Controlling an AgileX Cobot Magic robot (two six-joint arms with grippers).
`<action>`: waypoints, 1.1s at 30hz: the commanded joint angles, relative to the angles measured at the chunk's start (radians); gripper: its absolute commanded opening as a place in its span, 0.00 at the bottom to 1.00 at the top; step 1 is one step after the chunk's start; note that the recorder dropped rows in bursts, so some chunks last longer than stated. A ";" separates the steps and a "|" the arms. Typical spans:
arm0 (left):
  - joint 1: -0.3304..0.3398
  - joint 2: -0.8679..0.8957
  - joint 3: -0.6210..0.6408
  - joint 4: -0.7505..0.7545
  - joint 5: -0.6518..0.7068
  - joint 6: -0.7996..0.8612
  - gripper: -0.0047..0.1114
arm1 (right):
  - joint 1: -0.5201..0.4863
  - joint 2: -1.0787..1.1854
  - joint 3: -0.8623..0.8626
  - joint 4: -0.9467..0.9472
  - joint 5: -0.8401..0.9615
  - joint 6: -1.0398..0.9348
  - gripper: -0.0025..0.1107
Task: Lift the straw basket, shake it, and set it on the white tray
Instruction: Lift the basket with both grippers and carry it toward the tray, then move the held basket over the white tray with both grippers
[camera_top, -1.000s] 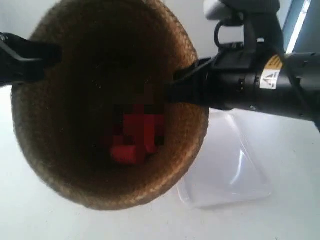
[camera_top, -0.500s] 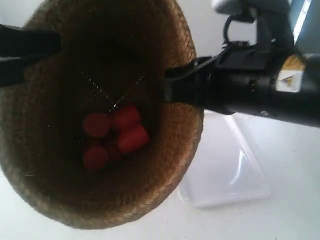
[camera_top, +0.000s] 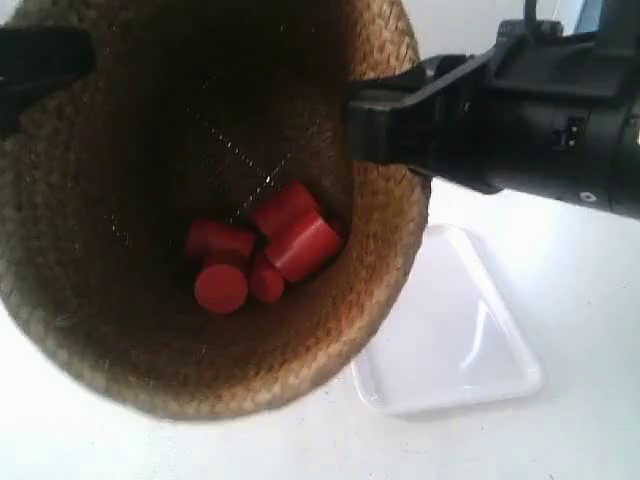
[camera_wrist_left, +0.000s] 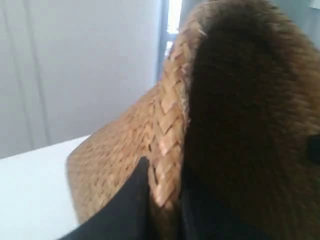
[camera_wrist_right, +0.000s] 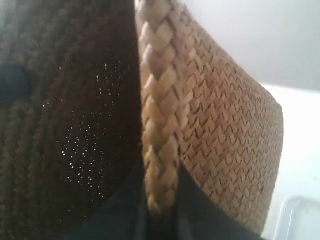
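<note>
In the exterior view, the straw basket (camera_top: 150, 330) is hanging above the bench (camera_top: 590, 300). Its mouth is opening toward the camera and its long axis is running from rim down to base; how truly upright it is cannot be told. Red cylinders (camera_top: 265, 250) are lying in its base. The gripper at the exterior view's left (camera_top: 70, 60) and the gripper at the exterior view's right (camera_top: 365, 125) are clamping opposite sides of the rim. The white tray (camera_top: 450, 340) is lying flat on the bench, partly under the basket on that right-hand arm's side. No bench edge is showing.

In the left wrist view, the left gripper (camera_wrist_left: 162, 200) is pinching the braided rim, one finger outside, one inside.

In the right wrist view, the right gripper (camera_wrist_right: 160, 205) is gripping the rim likewise, with a tray corner peeking past the wall. The basket probably needs shifting that way, then lowering base-first.
</note>
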 joint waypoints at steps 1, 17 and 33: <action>-0.010 0.101 0.030 -0.069 -0.135 0.003 0.04 | -0.088 0.163 0.003 -0.014 -0.045 -0.015 0.02; -0.010 0.109 -0.042 -0.043 0.217 0.057 0.04 | -0.052 0.069 -0.056 0.128 0.183 -0.034 0.02; -0.010 0.094 0.045 0.012 -0.158 0.028 0.04 | -0.009 0.045 0.026 0.057 -0.195 -0.187 0.02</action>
